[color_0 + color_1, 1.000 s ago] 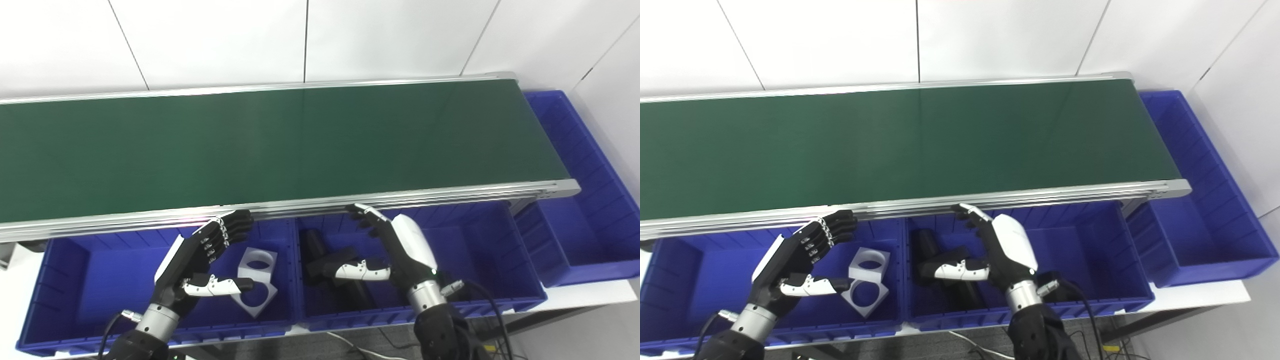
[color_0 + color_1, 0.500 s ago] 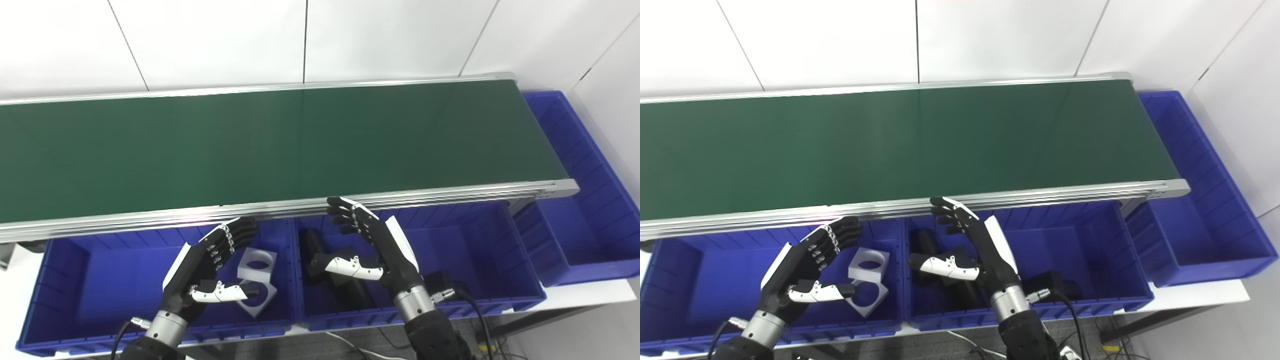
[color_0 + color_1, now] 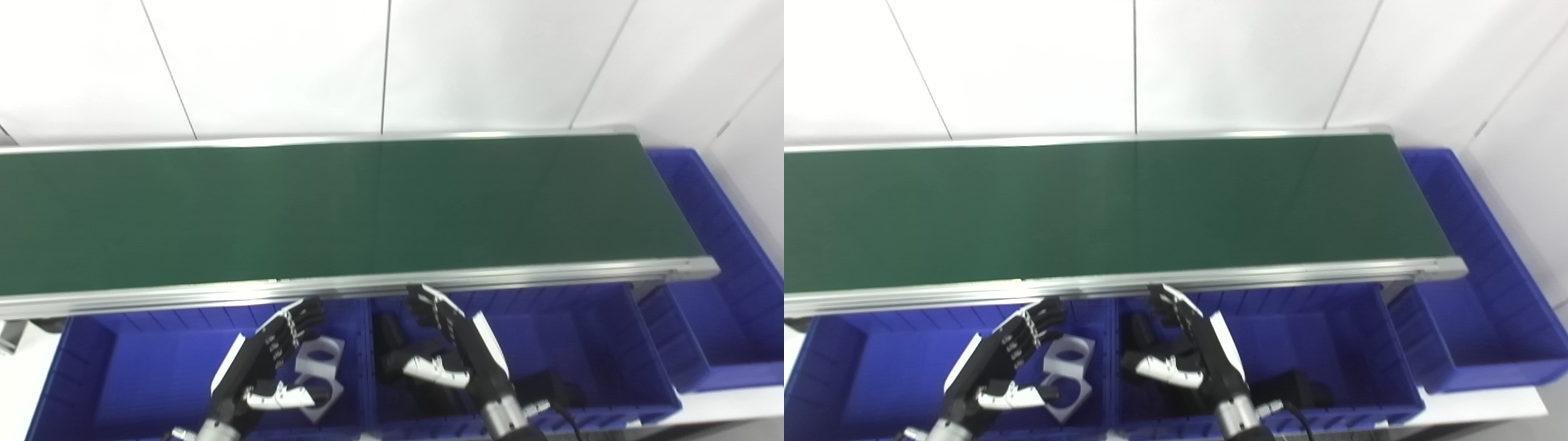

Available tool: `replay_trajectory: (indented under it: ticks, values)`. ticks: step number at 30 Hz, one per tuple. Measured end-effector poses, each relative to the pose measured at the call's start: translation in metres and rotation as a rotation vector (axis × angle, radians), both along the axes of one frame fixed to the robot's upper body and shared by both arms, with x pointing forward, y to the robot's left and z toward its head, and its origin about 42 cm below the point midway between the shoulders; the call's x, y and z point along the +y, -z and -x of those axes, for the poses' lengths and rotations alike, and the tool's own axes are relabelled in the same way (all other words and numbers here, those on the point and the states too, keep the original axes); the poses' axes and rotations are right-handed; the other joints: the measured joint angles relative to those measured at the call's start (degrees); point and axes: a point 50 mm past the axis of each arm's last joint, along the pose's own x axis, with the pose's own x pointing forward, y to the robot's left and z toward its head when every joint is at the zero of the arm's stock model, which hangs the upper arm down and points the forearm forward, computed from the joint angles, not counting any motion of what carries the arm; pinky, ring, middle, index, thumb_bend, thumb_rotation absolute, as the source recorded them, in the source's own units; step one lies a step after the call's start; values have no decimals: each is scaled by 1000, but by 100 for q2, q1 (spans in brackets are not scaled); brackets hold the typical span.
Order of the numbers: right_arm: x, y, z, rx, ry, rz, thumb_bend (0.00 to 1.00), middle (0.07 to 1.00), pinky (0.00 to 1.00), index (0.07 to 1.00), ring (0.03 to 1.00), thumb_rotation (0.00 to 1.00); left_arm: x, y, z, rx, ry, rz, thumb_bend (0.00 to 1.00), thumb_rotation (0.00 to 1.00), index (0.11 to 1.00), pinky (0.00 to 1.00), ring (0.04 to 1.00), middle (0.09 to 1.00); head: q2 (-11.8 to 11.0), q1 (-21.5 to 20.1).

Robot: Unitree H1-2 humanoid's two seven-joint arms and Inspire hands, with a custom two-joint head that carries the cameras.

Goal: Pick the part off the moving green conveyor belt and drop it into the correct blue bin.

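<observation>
The green conveyor belt (image 3: 343,208) runs across the view with no part on it. My left hand (image 3: 260,367) is open over the left blue bin (image 3: 141,373), beside white square parts with round holes (image 3: 318,356). My right hand (image 3: 462,352) is open over the middle blue bin (image 3: 576,343), which holds black parts (image 3: 392,334). Both hands hang just below the belt's near rail and hold nothing.
A third blue bin (image 3: 729,318) stands at the belt's right end, with nothing seen inside. The aluminium rail (image 3: 367,283) fronts the belt. White wall panels rise behind it.
The camera has tilted up, so the whole scene sits lower in the picture. The right hand swung left and turned its fingers toward the left hand. The belt stays bare.
</observation>
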Motion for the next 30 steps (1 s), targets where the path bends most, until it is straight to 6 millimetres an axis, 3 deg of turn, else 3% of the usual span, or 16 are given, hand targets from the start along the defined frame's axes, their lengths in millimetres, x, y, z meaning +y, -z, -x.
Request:
replay_trajectory:
  ticks: [10,17,30]
  values:
    - [-5,6,1,0,-30,46,737,830,762,858,817,486,-7,6,3,-5,-20,21,1000,227,844,810,846,826,-176,106]
    - [-6,8,3,-24,-39,47,712,827,748,855,813,463,-7,13,5,1,-24,20,986,199,844,805,846,827,-299,141]
    - [-5,11,6,-54,-50,27,806,829,756,856,818,448,-8,24,4,2,-20,5,1000,214,835,818,854,826,-589,246]
